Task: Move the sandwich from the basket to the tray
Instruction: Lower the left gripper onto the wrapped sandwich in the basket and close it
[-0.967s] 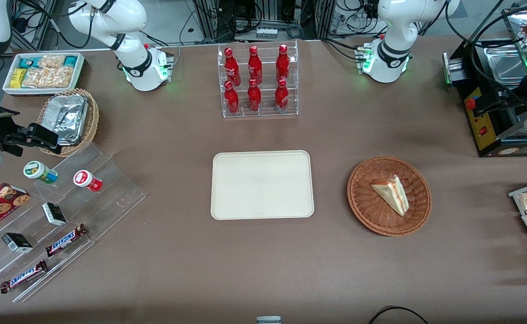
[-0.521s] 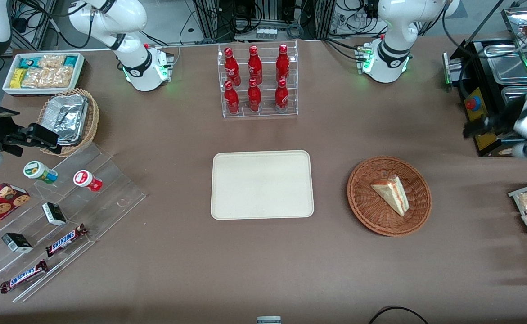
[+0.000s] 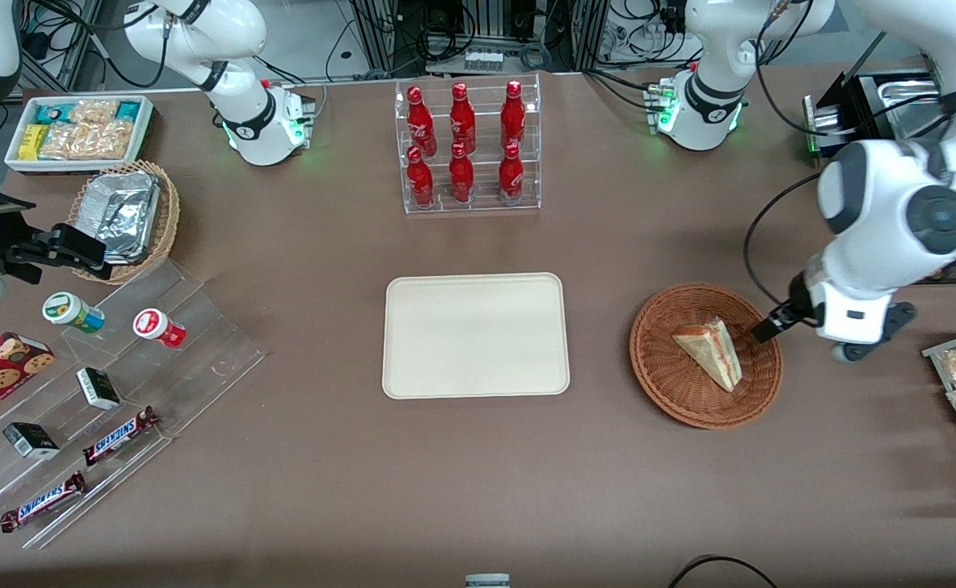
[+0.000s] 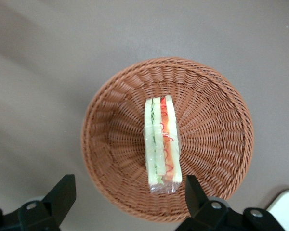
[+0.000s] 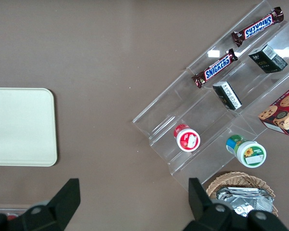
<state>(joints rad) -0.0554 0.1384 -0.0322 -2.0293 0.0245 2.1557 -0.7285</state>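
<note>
Overhead, gripper (image 4: 127, 195) jaws spread above sandwich (image 4: 162, 143) in basket (image 4: 111, 144); tray (image 3: 475, 335) beside.

Wedge sandwich (image 3: 709, 351) lies in the round wicker basket (image 3: 664, 380); cream tray (image 3: 475, 335) beside it, bare.

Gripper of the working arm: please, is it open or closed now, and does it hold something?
Gripper: open, holding nothing, above the basket, with the sandwich lying in the basket under it, untouched.
</note>
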